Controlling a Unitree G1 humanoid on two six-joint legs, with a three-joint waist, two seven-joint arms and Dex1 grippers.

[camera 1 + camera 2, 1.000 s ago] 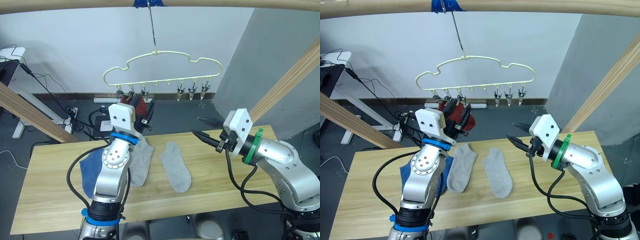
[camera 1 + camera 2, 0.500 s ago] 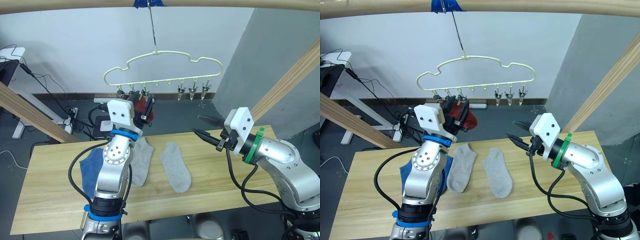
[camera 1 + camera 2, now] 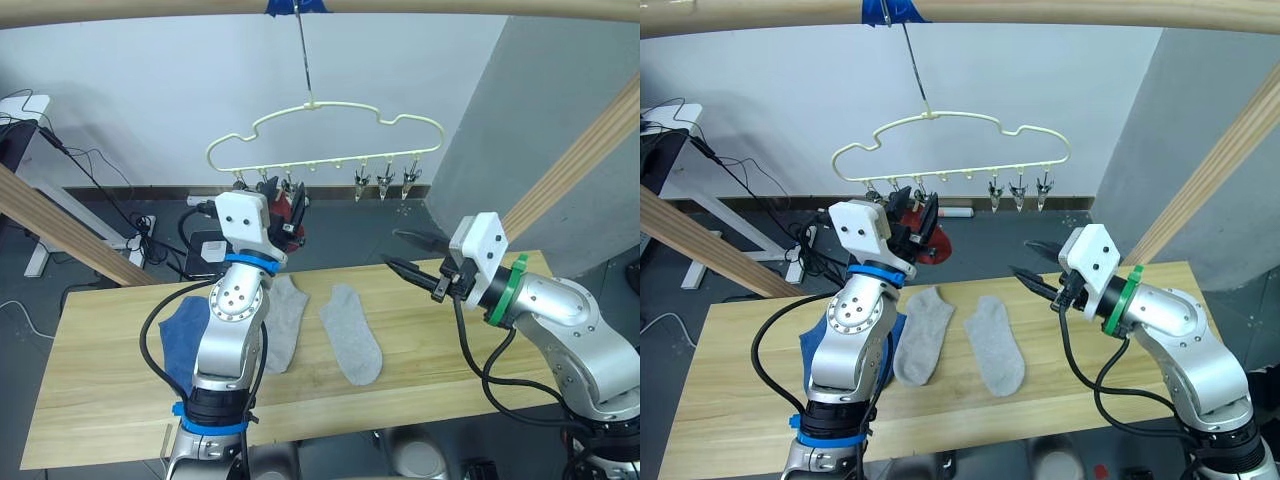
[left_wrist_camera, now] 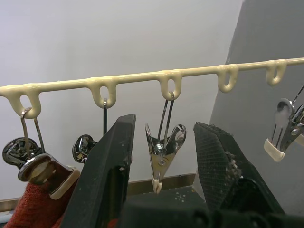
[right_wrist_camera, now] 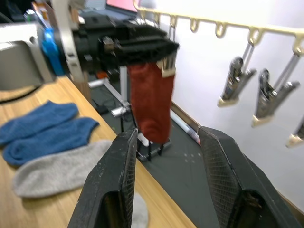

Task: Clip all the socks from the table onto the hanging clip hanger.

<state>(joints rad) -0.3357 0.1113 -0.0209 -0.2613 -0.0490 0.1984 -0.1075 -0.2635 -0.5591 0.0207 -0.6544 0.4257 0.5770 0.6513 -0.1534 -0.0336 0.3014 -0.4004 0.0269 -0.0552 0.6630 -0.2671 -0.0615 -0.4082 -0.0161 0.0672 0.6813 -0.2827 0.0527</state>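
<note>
One silver clip (image 4: 163, 156) hangs between the left gripper's (image 4: 164, 142) spread jaws, untouched; right gripper (image 5: 166, 156) gapes too.

Socks (image 3: 350, 345) lie on the table (image 3: 450, 370), the clip hanger (image 3: 325, 150) hanging behind it.

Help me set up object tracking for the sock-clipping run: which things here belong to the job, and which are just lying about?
Job:
- clip hanger
- red sock hanging from a clip
- two grey socks, blue socks on the table
- left gripper at a silver clip
- right gripper

Lying about:
- wooden pole
- floor cables
</note>
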